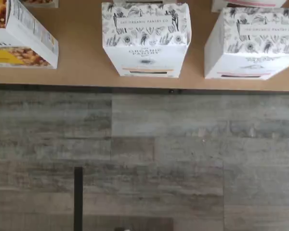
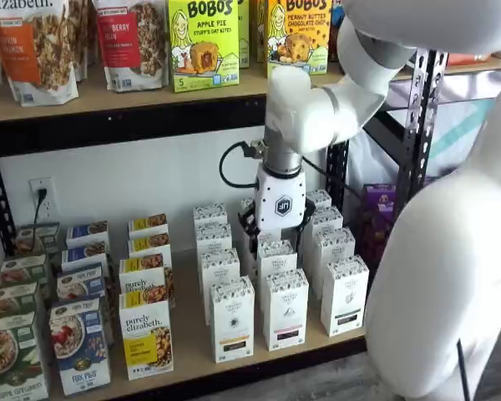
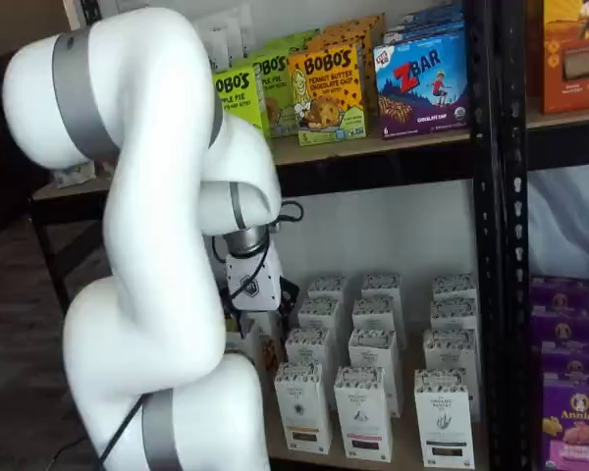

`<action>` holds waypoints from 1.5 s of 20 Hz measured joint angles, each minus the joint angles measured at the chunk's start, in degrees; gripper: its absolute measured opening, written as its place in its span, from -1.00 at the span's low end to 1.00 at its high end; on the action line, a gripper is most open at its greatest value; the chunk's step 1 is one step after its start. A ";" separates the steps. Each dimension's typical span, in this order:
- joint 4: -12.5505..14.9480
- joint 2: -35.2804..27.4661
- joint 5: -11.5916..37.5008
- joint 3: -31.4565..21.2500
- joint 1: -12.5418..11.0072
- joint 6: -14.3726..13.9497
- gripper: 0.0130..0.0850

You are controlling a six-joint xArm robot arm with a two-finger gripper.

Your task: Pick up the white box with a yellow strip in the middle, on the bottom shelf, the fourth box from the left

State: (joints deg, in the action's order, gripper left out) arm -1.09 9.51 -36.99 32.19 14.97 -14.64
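Observation:
The white box with a yellow strip (image 1: 144, 41) stands at the front edge of the bottom shelf (image 1: 82, 67), speckled top toward the wrist camera. In both shelf views it is the leftmost front white carton (image 2: 232, 319) (image 3: 302, 407). My gripper (image 2: 278, 241) hangs in front of the shelf, above and a little right of that box and clear of it. Its black fingers stand apart with a gap between them and hold nothing. In a shelf view only its white body (image 3: 252, 280) shows clearly.
A like carton with a reddish strip (image 1: 250, 43) (image 2: 285, 309) stands right of it, then one with a dark strip (image 2: 344, 294). A purely elizabeth box (image 1: 19, 41) (image 2: 145, 334) stands left. More white cartons fill the rows behind. A black upright (image 2: 338, 180) and the upper shelf (image 2: 117, 104) are close by.

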 joint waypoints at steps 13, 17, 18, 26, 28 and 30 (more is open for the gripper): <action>-1.28 -13.39 10.52 2.88 1.13 0.29 1.00; -5.07 -17.46 11.85 4.64 1.47 3.39 1.00; -5.46 -18.34 12.12 5.06 1.56 3.65 1.00; -6.49 -26.54 14.29 9.90 1.63 4.66 1.00; -6.67 -28.14 14.50 11.09 1.37 5.09 1.00; -6.68 -29.95 14.55 12.57 1.01 5.45 1.00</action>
State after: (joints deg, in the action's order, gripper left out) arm -7.76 -20.44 -22.45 44.76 15.98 -9.19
